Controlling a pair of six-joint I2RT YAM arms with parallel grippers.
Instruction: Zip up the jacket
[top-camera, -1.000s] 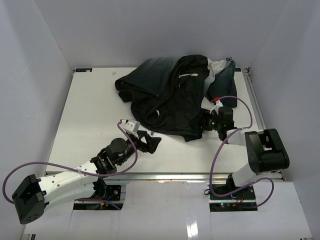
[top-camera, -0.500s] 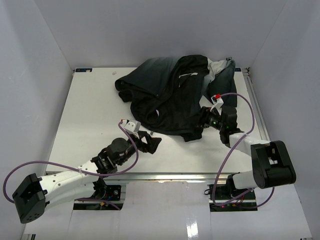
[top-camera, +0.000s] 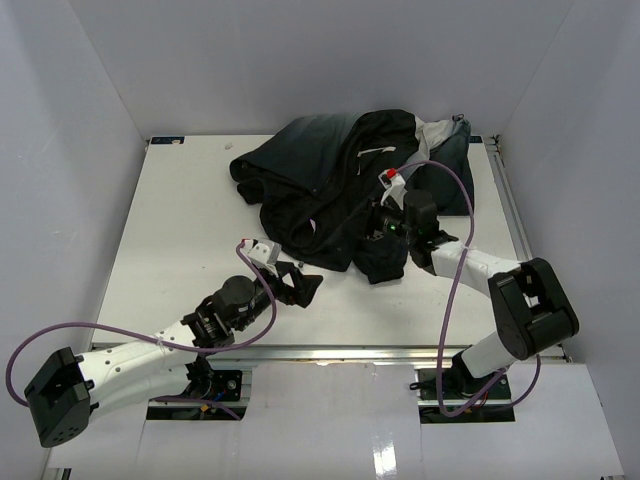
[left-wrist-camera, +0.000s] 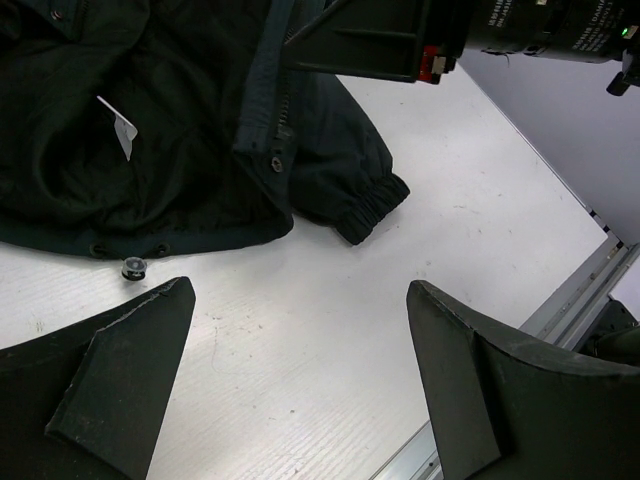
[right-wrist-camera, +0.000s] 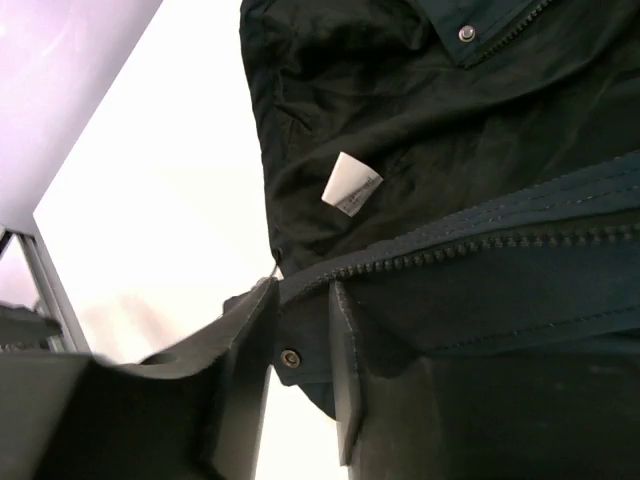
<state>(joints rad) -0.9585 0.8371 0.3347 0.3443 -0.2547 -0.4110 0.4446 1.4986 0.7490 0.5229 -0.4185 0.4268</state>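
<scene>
The dark charcoal-black fabric jacket lies crumpled at the far middle-right of the white worktop. Its front is thrown open, so the inner lining and a white sewn-in label show. One row of zipper teeth runs bare along a front edge; no joined stretch can be seen, so I judge the zipping not yet begun. The right tool is closed to a narrow pinch on that front edge at the hem, beside the lowest teeth. The left tool hangs spread wide and empty over bare worktop, near the hem but apart from it. The other zipper half is yet to be found, the ends mated and the slider drawn up.
</scene>
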